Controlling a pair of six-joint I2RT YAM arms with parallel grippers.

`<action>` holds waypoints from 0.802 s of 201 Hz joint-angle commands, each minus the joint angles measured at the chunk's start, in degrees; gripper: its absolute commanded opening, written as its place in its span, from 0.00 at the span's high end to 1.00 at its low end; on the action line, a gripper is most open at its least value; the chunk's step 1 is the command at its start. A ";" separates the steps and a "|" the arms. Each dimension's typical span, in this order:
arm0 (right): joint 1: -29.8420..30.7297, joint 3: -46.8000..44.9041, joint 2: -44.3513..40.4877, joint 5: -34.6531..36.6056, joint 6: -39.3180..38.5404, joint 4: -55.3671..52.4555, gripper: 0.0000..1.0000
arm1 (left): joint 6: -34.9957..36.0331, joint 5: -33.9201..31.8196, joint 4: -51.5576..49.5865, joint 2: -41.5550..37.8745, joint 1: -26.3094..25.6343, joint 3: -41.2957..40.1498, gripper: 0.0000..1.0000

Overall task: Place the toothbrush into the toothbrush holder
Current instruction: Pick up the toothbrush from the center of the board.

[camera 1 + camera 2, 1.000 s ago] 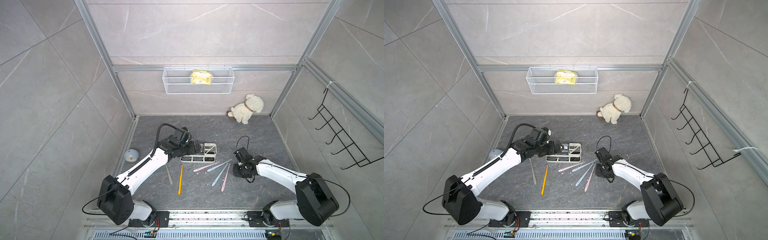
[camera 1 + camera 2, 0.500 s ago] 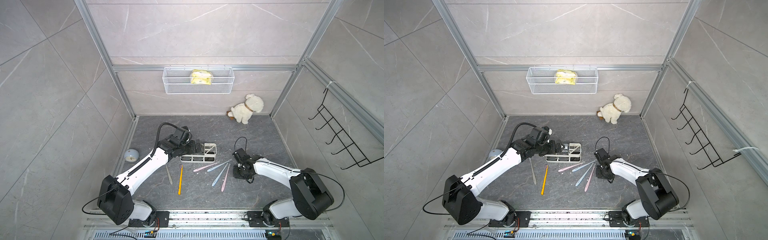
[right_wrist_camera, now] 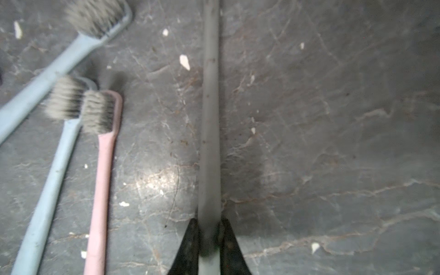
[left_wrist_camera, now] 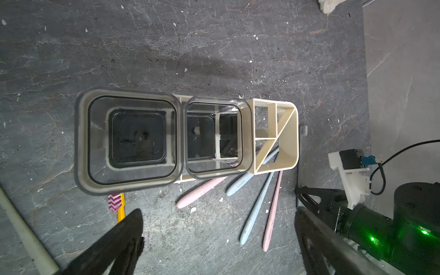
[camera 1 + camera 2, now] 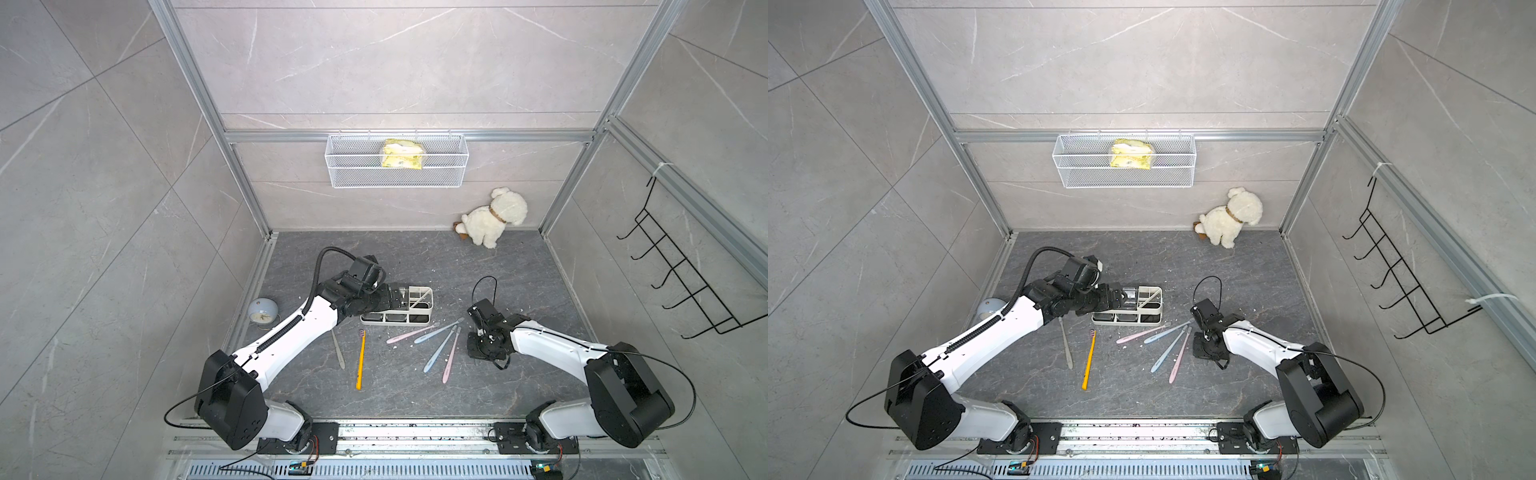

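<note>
Tightly clamped the right gripper on a slim grey toothbrush handle, low over the dark floor, just beside a pink toothbrush and a blue toothbrush lying flat. Held the left gripper spread wide and empty at the cup end of the toothbrush holder, standing upright on that floor.

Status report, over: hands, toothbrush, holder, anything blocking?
Left hand open, at holder cup end. Right hand shut on grey toothbrush handle, head unseen. Pink and blue brushes lie loose between it and holder.
</note>
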 commanded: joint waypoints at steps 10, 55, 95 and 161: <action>-0.02 -0.85 -2.15 -2.46 1.12 -0.89 0.87 | -0.67 -0.98 -1.66 -0.73 -0.46 1.90 0.01; 0.00 0.75 -6.47 -2.03 0.82 -4.23 0.87 | -1.05 -6.11 -5.52 -1.69 -2.69 3.47 0.01; -0.02 1.84 -9.98 -4.36 0.53 -5.27 0.87 | -1.10 -2.91 -3.59 -0.78 -2.97 5.66 0.01; 0.26 3.34 -19.04 -11.28 -0.42 -6.37 0.87 | -7.52 8.71 7.33 4.02 -3.02 7.14 0.01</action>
